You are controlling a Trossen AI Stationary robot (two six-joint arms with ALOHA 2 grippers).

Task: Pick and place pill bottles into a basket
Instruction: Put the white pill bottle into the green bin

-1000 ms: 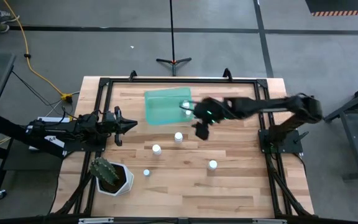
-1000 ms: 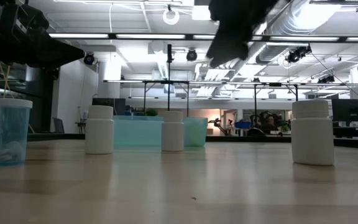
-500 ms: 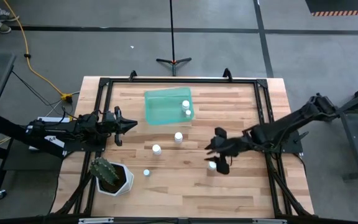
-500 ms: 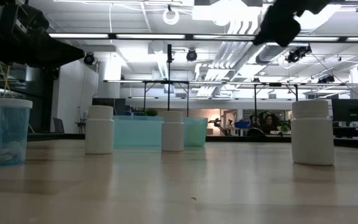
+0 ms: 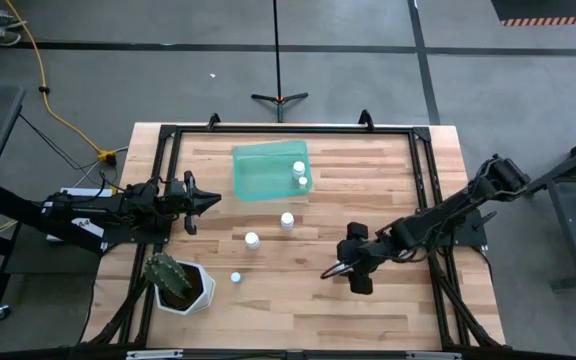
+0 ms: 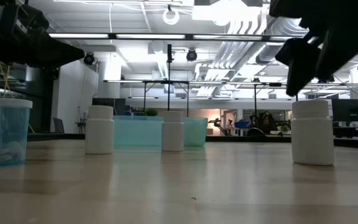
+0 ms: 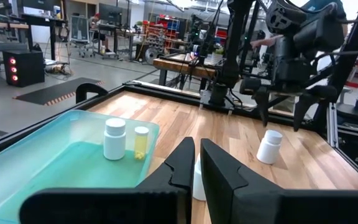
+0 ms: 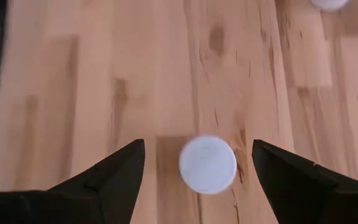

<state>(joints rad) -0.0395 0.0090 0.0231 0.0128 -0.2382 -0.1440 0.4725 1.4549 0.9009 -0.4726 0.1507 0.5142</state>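
step: right gripper (image 8: 197, 163) above a white bottle (image 8: 207, 163) toward the table's right side, fingers spread wide, nothing held yet
next: likely drop straight down, pinch the bottle, carry to basket (image 5: 258, 175) at far edge
basket: two bottles already inside
left gripper (image 7: 194, 168): parked at left edge, fingers nearly together, empty
loose: three more bottles mid-table
view gap: right wrist view shows cap centred between fingers; high view hides that bottle under the gripper

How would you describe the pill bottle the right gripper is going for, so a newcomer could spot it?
Start at the teal basket on the wooden table. Toward the right arm's side stands a lone white pill bottle, directly beneath the open right gripper. Unlike the other bottles, it sits between that gripper's spread fingers.
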